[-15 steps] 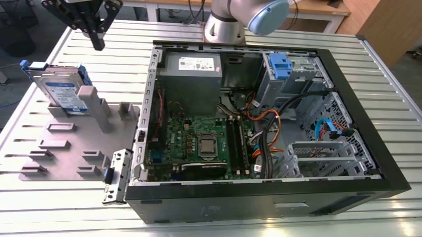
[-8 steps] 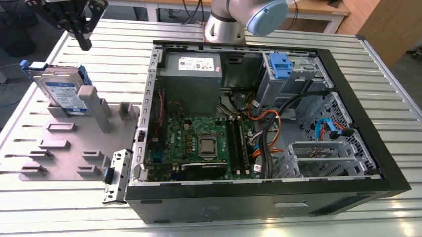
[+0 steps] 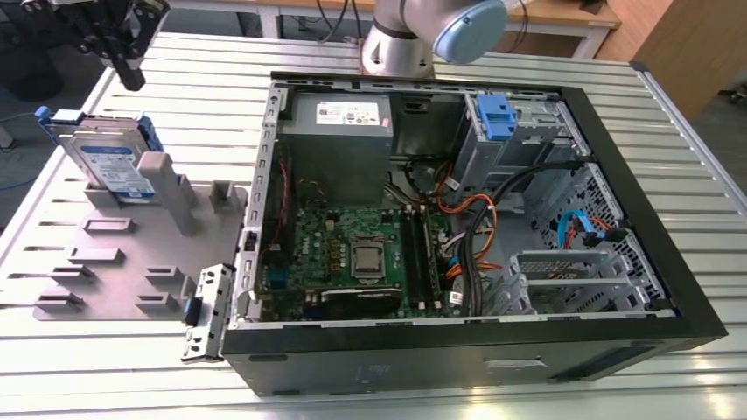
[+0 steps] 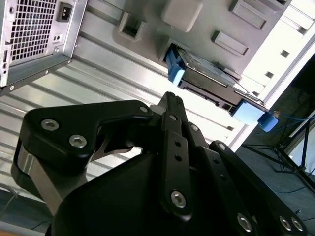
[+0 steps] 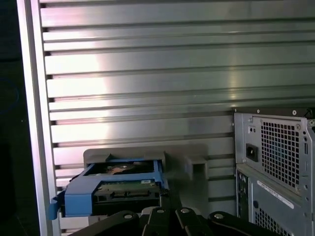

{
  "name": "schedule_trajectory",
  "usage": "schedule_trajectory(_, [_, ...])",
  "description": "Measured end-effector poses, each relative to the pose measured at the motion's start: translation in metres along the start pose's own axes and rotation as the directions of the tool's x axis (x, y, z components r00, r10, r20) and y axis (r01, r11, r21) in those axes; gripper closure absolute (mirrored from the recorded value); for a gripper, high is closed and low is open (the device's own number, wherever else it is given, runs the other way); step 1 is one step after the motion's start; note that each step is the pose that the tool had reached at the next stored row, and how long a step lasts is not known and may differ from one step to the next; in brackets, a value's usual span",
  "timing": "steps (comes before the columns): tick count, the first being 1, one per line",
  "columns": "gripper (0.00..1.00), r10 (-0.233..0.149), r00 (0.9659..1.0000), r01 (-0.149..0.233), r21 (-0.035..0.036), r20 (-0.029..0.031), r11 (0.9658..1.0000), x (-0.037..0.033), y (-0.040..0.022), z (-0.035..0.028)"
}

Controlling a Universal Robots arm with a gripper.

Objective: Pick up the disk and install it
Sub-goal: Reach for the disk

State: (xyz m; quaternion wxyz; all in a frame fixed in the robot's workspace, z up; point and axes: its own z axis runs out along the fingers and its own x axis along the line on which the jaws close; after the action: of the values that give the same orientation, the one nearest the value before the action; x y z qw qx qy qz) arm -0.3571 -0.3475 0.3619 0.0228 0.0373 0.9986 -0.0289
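We see the gripper (image 3: 129, 77) hanging over the slatted table (image 3: 70, 367), its fingers pinched together on nothing. Near it but apart, the disk (image 3: 114, 162) stands propped on edge in a grey holder (image 3: 117, 262). We judge this pose leaves its upper edge and blue rails free for a grasp. The computer case (image 3: 688, 289) lies on its side at the exterior view's right of the holder — opened upward, so its bays can be reached from above.
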Motion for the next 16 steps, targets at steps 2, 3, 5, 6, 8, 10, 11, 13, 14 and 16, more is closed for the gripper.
schedule_trajectory(2, [0.89,0.001,1.0,-0.001,-0.0011,0.0099,1.0,0.005,-0.0004,0.0001])
schedule_trajectory(3, [0.89,0.001,0.9999,-0.001,-0.0019,0.0148,1.0,0.0073,-0.0006,0.0001])
schedule_trajectory(5, [0.89,0.002,0.9996,-0.002,-0.0048,0.0267,1.0,0.012,-0.0009,-0.0001])
schedule_trajectory(6, [0.89,0.002,0.9994,-0.002,-0.0069,0.0337,1.0,0.0141,-0.0011,-0.0002])
schedule_trajectory(8, [0.89,0.003,0.9989,-0.003,-0.0114,0.0463,0.9999,0.0186,-0.0014,-0.0002])
schedule_trajectory(10, [0.89,0.004,0.9987,-0.003,-0.0134,0.0518,0.9999,0.0237,-0.0019,-0.0003])
schedule_trajectory(11, [0.89,0.004,0.9986,-0.003,-0.0135,0.0522,0.9999,0.0258,-0.0022,-0.0002])
schedule_trajectory(13, [0.89,0.004,0.9986,-0.003,-0.0136,0.0522,0.9999,0.0283,-0.0024,0.0001])
schedule_trajectory(14, [0.89,0.004,0.9986,-0.003,-0.0136,0.0523,0.9999,0.0288,-0.0026,0.0003])
schedule_trajectory(16, [0.89,0.004,0.9986,-0.003,-0.0137,0.0523,0.9999,0.0289,-0.0025,0.0003])
